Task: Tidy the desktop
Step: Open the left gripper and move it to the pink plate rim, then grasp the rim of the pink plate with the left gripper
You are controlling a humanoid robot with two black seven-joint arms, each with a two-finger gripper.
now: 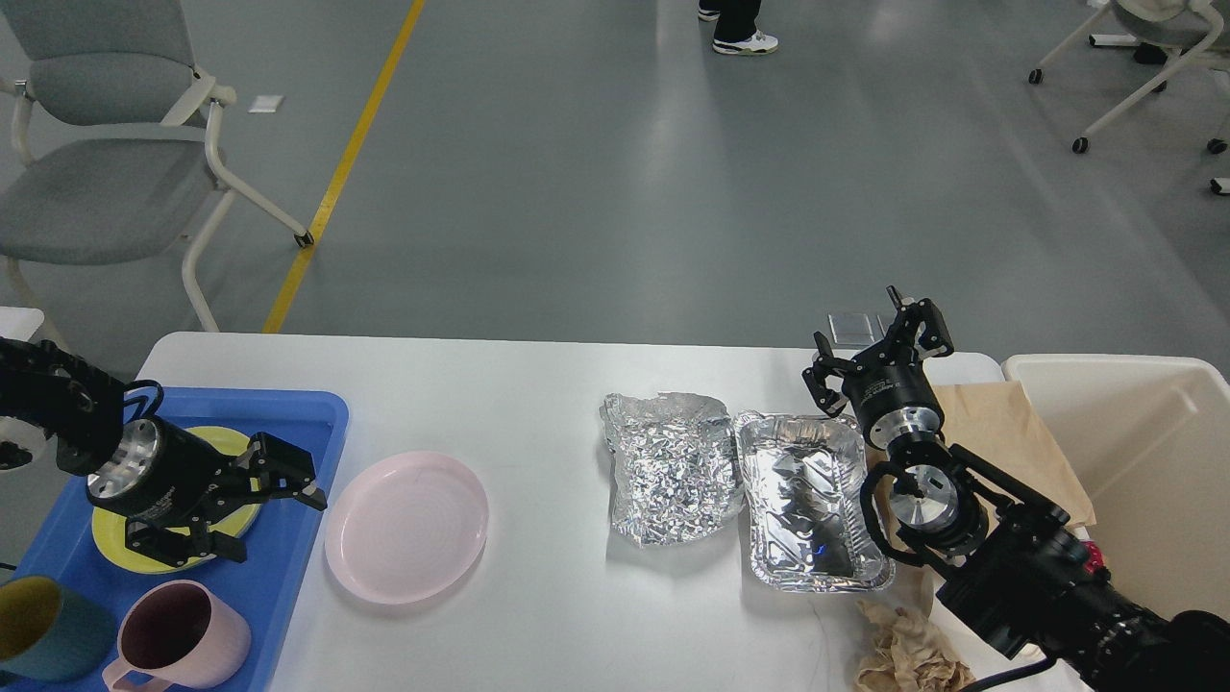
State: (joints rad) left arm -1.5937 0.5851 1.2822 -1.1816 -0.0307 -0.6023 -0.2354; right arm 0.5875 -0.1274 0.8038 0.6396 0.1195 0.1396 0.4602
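While your left gripper hangs over the blue tray with its jaws spread and empty, your right gripper hovers above the desk's far right edge, jaws also apart, holding nothing. The desk fills the lower view and carries a pink plate, crumpled foil and a foil pan side by side.

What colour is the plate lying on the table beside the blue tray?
Pale pink: the plate shows clearly in the head view, lying just right of the blue tray.
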